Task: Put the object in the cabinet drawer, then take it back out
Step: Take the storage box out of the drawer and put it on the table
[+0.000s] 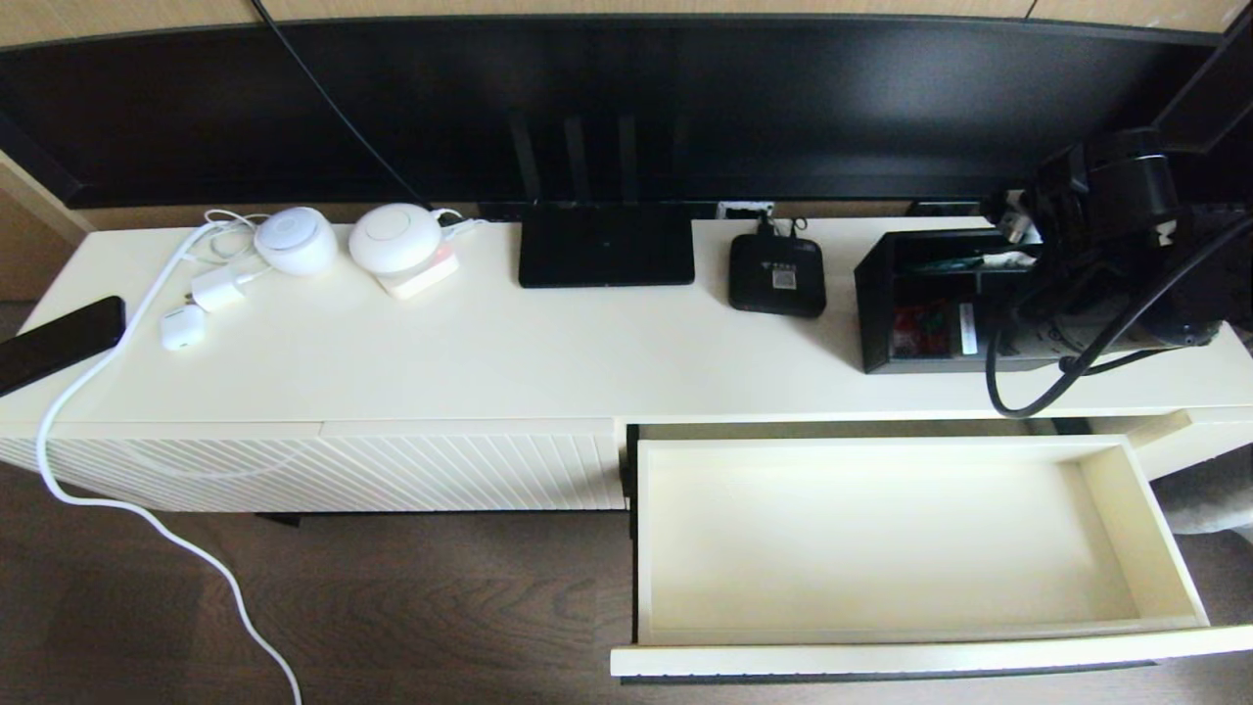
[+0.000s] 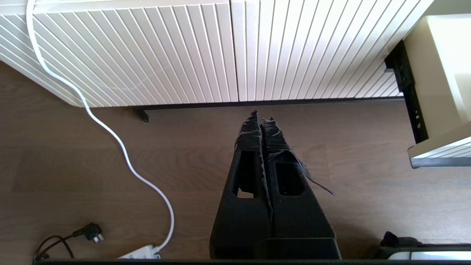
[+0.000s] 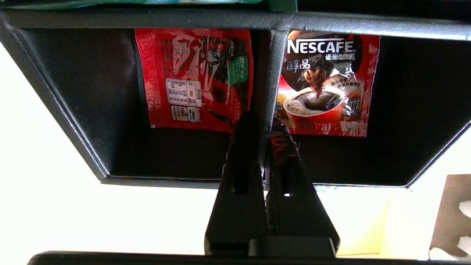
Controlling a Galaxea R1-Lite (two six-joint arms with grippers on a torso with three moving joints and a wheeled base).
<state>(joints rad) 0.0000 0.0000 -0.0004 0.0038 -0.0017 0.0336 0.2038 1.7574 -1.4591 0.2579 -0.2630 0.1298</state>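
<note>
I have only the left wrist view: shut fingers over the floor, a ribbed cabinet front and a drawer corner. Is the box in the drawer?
Observer: No. The drawer is pulled out and bare inside. The box stands on the cabinet top behind it.
Operator: Where is the right gripper?
Observer: At the box. The right gripper is shut on the divider between the two square compartments.
Operator: What is in those compartments?
Observer: A Nescafe sachet in one, a second red sachet in the other.
</note>
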